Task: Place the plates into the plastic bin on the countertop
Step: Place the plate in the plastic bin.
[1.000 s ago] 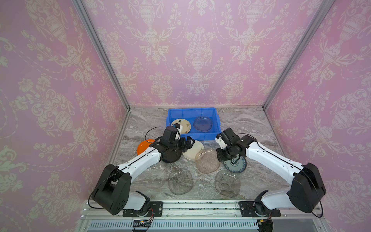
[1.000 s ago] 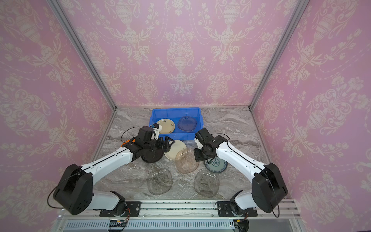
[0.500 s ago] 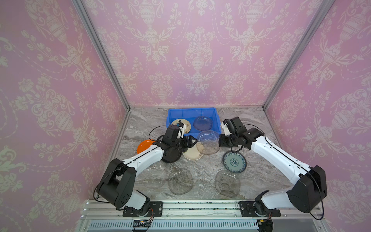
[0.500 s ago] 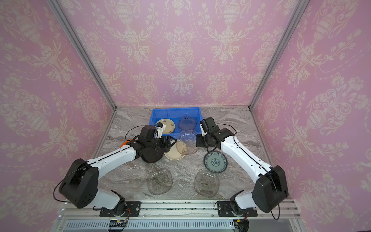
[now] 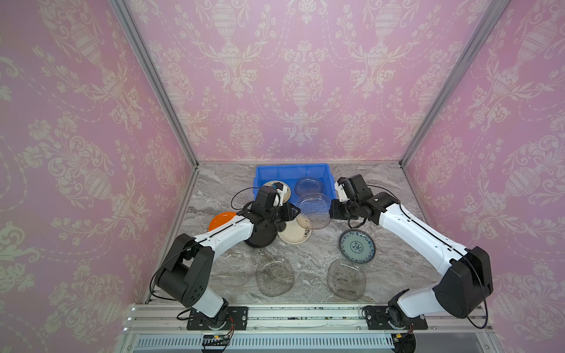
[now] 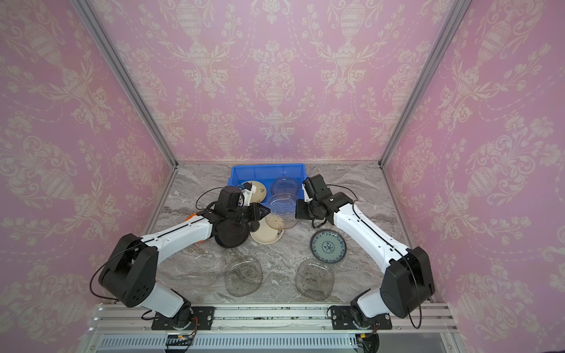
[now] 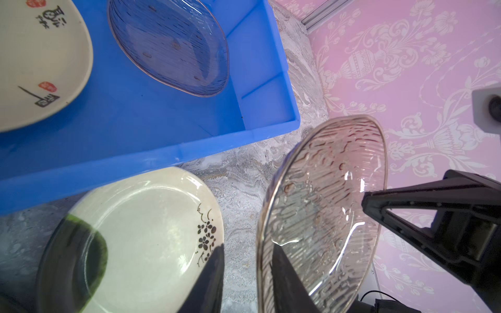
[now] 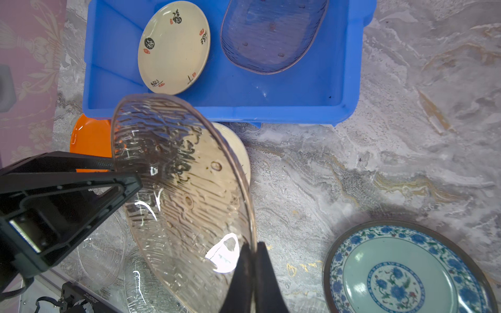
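pink damask wallpaper (image 5: 305, 76) | aluminium corner posts (image 5: 156, 82) | front mounting rail (image 5: 305, 314)

Countertop (image 5: 382, 189): blue bin (image 5: 292, 167), orange plate (image 5: 221, 219), black plate (image 5: 256, 243), cream plate (image 5: 295, 236), blue-patterned plate (image 5: 356, 246), three glass plates (image 5: 274, 276).

I saw my right gripper (image 6: 297, 211) pinching the edge of a clear glass plate (image 6: 282, 209), held above the countertop (image 6: 351, 189) just before the blue bin (image 6: 269, 167). My left gripper (image 6: 268, 211) sat at its opposite edge.
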{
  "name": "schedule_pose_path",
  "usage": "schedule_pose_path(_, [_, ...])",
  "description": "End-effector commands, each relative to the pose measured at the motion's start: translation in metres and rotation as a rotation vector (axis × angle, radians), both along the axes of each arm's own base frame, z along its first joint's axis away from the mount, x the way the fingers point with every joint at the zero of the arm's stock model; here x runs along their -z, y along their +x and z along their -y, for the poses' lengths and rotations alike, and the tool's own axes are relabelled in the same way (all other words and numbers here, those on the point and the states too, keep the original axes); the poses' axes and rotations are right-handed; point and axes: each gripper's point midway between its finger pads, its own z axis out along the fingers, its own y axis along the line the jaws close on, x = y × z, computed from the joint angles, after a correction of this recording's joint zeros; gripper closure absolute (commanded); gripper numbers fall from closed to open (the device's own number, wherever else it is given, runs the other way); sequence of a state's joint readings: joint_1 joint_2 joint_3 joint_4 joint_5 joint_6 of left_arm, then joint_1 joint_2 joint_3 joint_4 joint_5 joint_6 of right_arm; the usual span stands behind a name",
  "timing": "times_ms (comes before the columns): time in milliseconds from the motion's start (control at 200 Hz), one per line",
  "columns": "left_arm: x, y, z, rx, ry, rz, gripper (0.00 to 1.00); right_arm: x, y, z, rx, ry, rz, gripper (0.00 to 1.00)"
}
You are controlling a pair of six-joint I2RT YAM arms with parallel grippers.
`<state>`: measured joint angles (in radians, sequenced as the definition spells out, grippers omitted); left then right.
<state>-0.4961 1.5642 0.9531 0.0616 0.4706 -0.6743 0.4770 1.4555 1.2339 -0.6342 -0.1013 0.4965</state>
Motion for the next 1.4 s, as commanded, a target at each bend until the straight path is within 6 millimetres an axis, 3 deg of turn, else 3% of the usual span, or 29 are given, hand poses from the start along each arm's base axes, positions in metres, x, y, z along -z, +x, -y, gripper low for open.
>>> schedule_pose_path(0, [-0.004, -0.001, 0.007, 0.027, 0.000, -0.003, 0.69, -0.008, 0.009, -0.006, 0.005, 0.042, 0.023, 1.00])
schedule_pose_path(200, [-0.002, 0.004, 0.011, 0.032, 0.007, -0.007, 0.81, -0.005, 0.011, -0.009, -0.001, 0.055, 0.017, 1.00])
schedule_pose_path(350, [-0.010, 0.010, 0.014, 0.043, 0.013, 0.017, 1.00, -0.003, 0.014, -0.007, 0.008, 0.044, 0.024, 1.00])
schedule_pose_path(646, [-0.033, 0.035, 0.020, 0.030, 0.040, 0.092, 1.00, -0.001, 0.030, 0.003, 0.054, 0.029, 0.041, 1.00])
schedule_pose_path(766, [-0.046, 0.055, 0.025, 0.002, 0.034, 0.138, 1.00, -0.003, 0.041, 0.017, 0.096, 0.023, 0.042, 0.83])
schedule_pose_path(851, [-0.054, 0.071, 0.032, -0.004, 0.027, 0.154, 1.00, -0.009, 0.048, 0.022, 0.118, 0.037, 0.056, 0.62])
schedule_pose_path(961, [-0.059, 0.091, 0.043, -0.003, 0.029, 0.155, 1.00, -0.017, 0.056, 0.031, 0.148, 0.016, 0.074, 0.45])
schedule_pose_path(1161, [-0.053, 0.133, 0.047, -0.033, 0.130, 0.137, 1.00, -0.031, 0.058, 0.052, 0.212, 0.013, 0.112, 0.42])
schedule_pose_path(1391, [-0.039, 0.166, 0.024, -0.064, 0.202, 0.097, 1.00, -0.039, 0.045, 0.068, 0.244, 0.013, 0.128, 0.42])
